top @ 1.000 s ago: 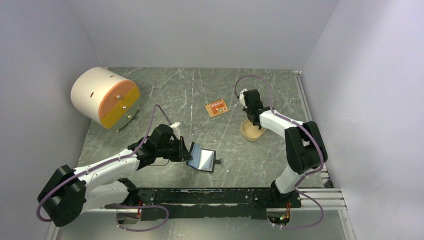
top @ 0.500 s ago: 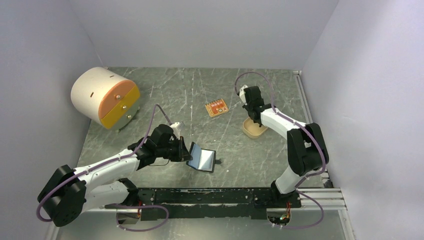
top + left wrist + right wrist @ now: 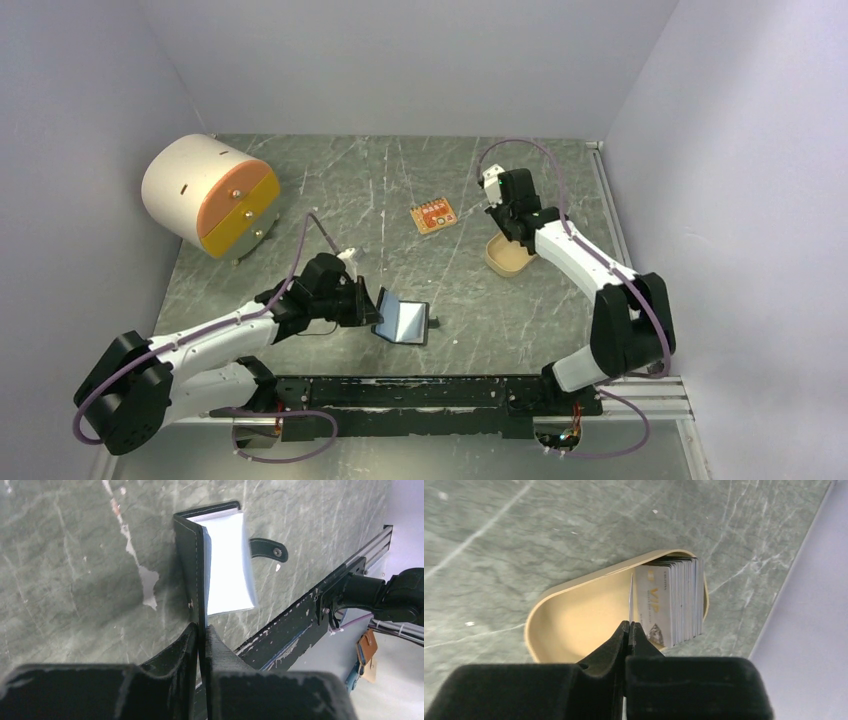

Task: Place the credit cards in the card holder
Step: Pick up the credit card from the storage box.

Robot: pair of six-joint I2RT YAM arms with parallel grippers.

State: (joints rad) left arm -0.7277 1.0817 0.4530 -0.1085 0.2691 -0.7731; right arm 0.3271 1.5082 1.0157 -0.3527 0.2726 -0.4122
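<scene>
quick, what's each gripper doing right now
Left gripper: shut on the cover of the card holder, which stands open.
Right gripper: shut on one credit card, seen edge-on over the tan tray.

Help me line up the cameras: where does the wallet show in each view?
Top external: wallet low centre, open, at the left hand.
Left wrist: upper centre, its cover pinched by that hand.
Right wrist: not in it.
Shared landmark: the black rail, in the first two.
</scene>
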